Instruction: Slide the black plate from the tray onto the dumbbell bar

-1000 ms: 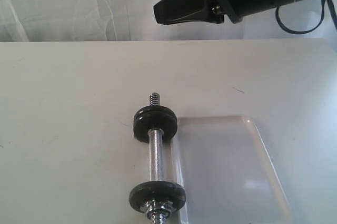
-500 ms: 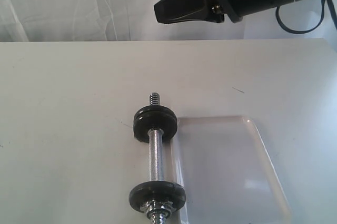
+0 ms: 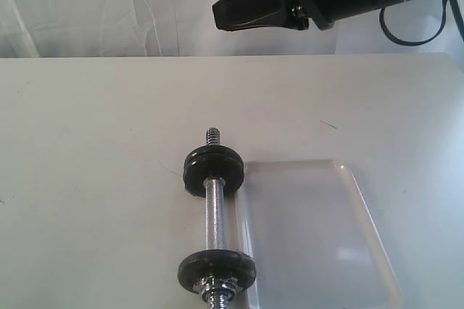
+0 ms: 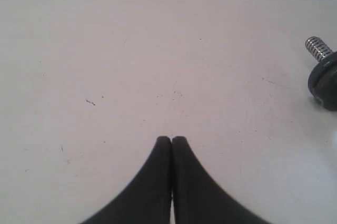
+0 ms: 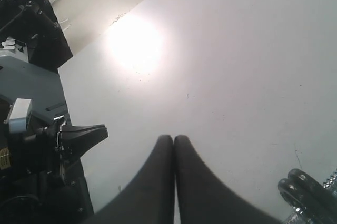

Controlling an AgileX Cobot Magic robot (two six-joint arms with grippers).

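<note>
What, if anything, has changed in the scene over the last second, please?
The left gripper came down, outside the exterior view, taking hold of nothing and letting go of nothing. The dumbbell bar and the tray beside it lie as they were.

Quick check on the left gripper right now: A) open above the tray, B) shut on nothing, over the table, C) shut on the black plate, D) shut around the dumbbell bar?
B: the left gripper has its fingers pressed together with nothing between them, above the table, with the dumbbell bar lying apart from it.
</note>
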